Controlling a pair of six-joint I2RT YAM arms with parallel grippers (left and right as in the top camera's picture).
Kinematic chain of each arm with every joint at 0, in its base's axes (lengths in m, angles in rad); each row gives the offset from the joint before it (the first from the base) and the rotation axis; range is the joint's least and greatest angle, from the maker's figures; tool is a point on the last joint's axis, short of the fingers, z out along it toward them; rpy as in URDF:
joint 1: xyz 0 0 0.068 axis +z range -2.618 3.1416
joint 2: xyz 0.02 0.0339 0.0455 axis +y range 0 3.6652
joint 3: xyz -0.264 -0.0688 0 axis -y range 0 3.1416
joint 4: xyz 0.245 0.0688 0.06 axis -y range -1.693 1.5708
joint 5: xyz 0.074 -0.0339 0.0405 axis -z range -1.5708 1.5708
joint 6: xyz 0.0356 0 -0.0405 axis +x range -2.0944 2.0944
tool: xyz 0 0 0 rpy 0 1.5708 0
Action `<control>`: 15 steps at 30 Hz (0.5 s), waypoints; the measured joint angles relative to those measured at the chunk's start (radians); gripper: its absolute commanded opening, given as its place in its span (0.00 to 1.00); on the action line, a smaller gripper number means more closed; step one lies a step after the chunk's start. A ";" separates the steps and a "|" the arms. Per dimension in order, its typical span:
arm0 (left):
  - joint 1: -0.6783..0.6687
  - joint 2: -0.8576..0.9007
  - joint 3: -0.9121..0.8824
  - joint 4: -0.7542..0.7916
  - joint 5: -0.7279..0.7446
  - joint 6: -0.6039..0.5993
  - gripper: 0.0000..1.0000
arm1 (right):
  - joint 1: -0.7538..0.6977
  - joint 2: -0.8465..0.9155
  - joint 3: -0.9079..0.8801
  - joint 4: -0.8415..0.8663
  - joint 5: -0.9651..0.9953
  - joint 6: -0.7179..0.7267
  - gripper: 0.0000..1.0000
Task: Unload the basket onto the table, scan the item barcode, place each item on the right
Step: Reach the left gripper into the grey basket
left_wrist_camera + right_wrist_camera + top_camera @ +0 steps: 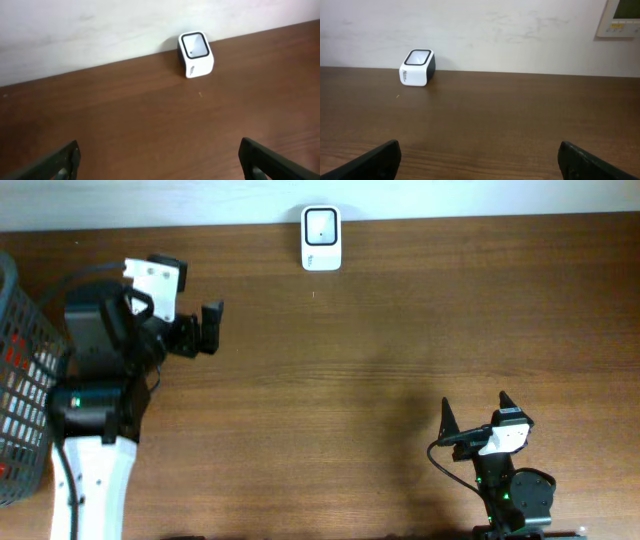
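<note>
A white barcode scanner [321, 237] with a dark window stands at the table's far edge; it also shows in the left wrist view [196, 54] and the right wrist view [417, 67]. No item or barcode is identifiable in any view. My left gripper [213, 328] hovers at the left, pointing right, open and empty [159, 152]. At the front right, my right gripper [476, 408] points toward the far edge, open with nothing between its fingers [479, 152]. Both are well away from the scanner.
A dark mesh basket [20, 380] stands at the far left beside the left arm, with something red showing through its mesh. A pale wall runs behind the table's far edge, with a wall panel [620, 17] at upper right.
</note>
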 measured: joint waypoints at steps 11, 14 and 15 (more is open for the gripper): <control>0.218 0.233 0.538 -0.114 0.032 -0.079 0.99 | 0.000 0.000 0.000 0.000 0.000 0.000 0.99; 0.347 0.275 0.782 -0.253 -0.048 -0.095 0.98 | 0.000 0.000 0.000 0.000 0.000 0.000 0.99; 0.379 0.276 0.807 -0.296 -0.127 -0.121 0.95 | 0.000 0.000 0.000 0.000 0.000 -0.001 0.99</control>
